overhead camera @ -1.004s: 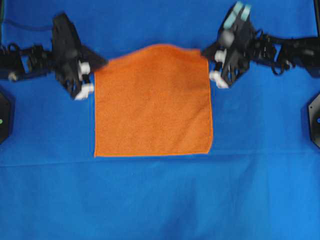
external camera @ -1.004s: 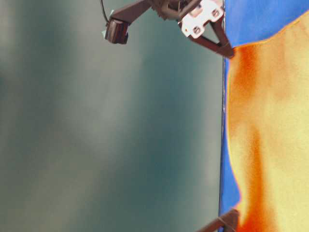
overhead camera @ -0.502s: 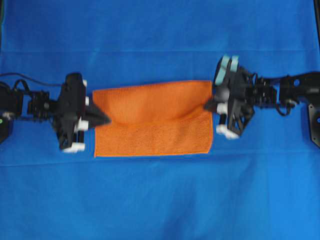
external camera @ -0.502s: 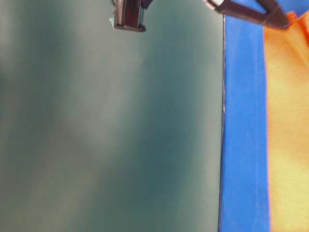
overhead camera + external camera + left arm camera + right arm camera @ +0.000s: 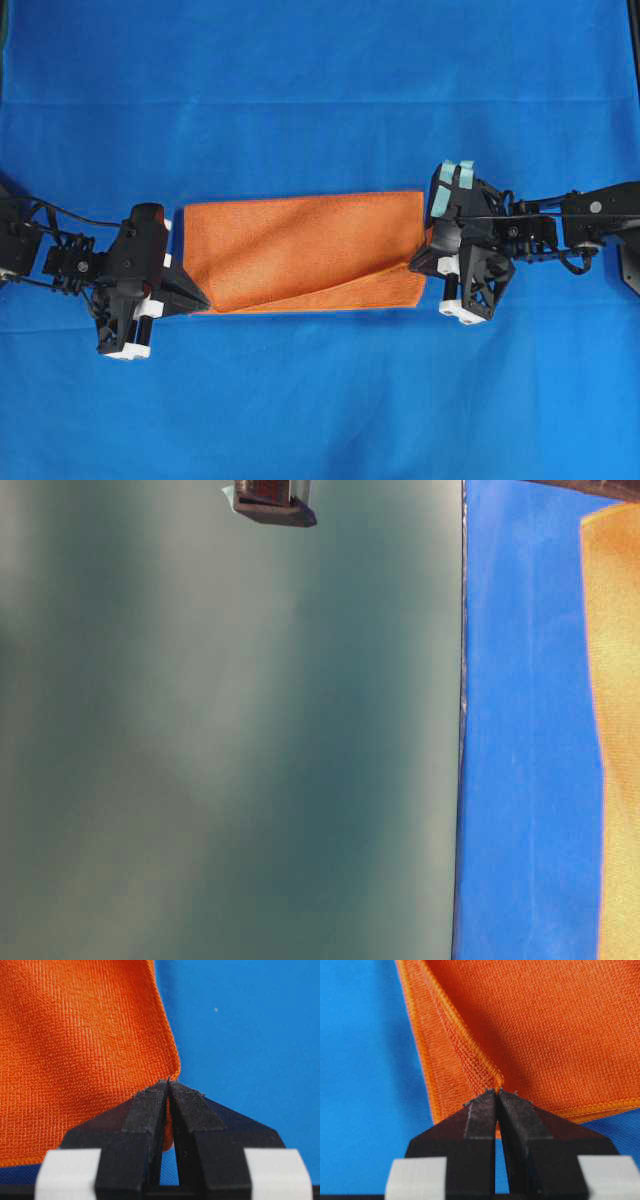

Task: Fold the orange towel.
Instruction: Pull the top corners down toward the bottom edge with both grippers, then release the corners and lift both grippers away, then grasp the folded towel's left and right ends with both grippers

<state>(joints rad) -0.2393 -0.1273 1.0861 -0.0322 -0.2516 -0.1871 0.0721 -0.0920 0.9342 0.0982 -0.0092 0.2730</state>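
The orange towel (image 5: 300, 250) lies doubled over on the blue cloth, its upper layer drawn toward the near edge and sagging in the middle. My left gripper (image 5: 203, 298) is shut on the towel's near left corner; in the left wrist view that corner (image 5: 167, 1072) is pinched between the black fingertips of the left gripper (image 5: 168, 1082). My right gripper (image 5: 415, 266) is shut on the right corner, slightly short of the near edge; in the right wrist view the right gripper (image 5: 497, 1092) grips the hem of the towel (image 5: 540, 1025) above the lower layer. The towel (image 5: 615, 740) edge shows in the table-level view.
A blue cloth (image 5: 320, 400) covers the whole table. Black arm bases sit at the far left (image 5: 10, 240) and far right (image 5: 630, 260) edges. A camera housing (image 5: 270, 500) hangs at the top of the table-level view.
Both grippers have carried the towel's far edge over toward the near edge, turning the flat square into a half-height folded band. The left corner now sits at the near edge.
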